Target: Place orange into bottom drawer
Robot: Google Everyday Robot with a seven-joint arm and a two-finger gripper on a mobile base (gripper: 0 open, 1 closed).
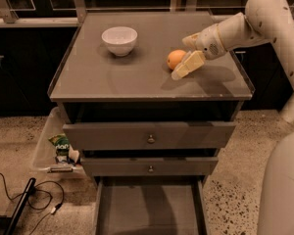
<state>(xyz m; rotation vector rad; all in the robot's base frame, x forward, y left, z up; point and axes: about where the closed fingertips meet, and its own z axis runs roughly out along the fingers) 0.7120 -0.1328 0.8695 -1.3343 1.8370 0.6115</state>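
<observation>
On the cabinet top (137,80), toward the right side: orange (175,58), just at the tips of the gripper (182,57). Fingers (187,65) spread apart, one behind the fruit, one in front, clamped on nothing. Well apart to the left, white bowl (119,39). Below, bottom drawer (149,210) pulled out.

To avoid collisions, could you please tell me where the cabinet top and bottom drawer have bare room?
Bare: the bottom drawer, and the cabinet top in front of the white bowl. Crowded: right side, open end effector beside the orange.
</observation>
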